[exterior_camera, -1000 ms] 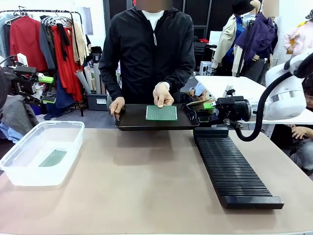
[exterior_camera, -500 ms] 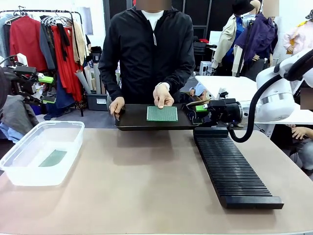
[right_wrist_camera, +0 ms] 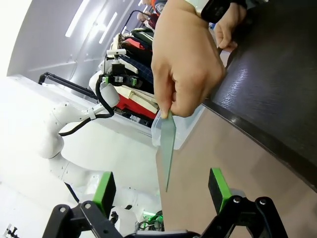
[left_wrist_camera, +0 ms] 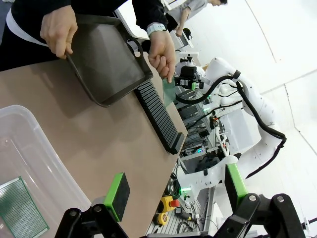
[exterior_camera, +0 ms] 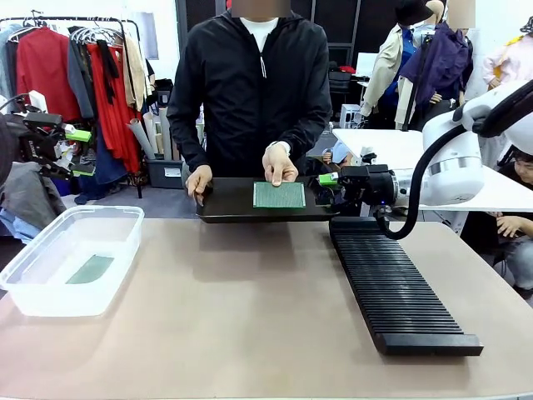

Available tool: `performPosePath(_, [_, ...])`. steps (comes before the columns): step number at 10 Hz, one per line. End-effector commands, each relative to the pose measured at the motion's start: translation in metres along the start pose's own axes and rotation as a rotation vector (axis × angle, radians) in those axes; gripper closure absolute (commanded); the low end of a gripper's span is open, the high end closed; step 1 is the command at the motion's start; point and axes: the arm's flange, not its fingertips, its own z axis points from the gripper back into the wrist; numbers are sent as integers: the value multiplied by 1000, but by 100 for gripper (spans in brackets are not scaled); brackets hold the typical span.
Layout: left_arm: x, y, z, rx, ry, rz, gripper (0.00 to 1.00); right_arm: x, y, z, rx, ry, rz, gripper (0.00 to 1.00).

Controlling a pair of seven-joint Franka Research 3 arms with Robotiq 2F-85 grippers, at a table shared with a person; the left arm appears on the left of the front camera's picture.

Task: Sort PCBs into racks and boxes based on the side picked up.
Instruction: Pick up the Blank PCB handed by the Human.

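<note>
One PCB [right_wrist_camera: 167, 148] is hanging edge-on from the person's hand [right_wrist_camera: 185, 64] over the black tray [right_wrist_camera: 277, 99], lining up ahead of my right fingers [right_wrist_camera: 105, 191], which are standing wide open and empty; I am advising advancing squarely and closing below that hand.

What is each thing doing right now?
Left gripper, open.
Right gripper, open.
Held PCB, pinched in the person's hand.
Other PCB, lying flat in the box.
Tray, held by the other hand.
Rack, flat on the table.
</note>
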Motion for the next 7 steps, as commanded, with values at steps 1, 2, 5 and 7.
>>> performPosePath(1, [0,-2,1,-5,-8,-11,0,11,-3,-17,13,-27,-28,0])
performPosePath(2, [0,-2,1,-5,-8,-11,0,10,-3,-24,19,-18,-36,0])
performPosePath(5, [0,-2,1,-5,-8,-11,0,13,-5,-42,33,-16,-36,0])
performPosePath(7, [0,-2,1,-5,-8,-11,0,17,-5,-50,35,-9,-31,0])
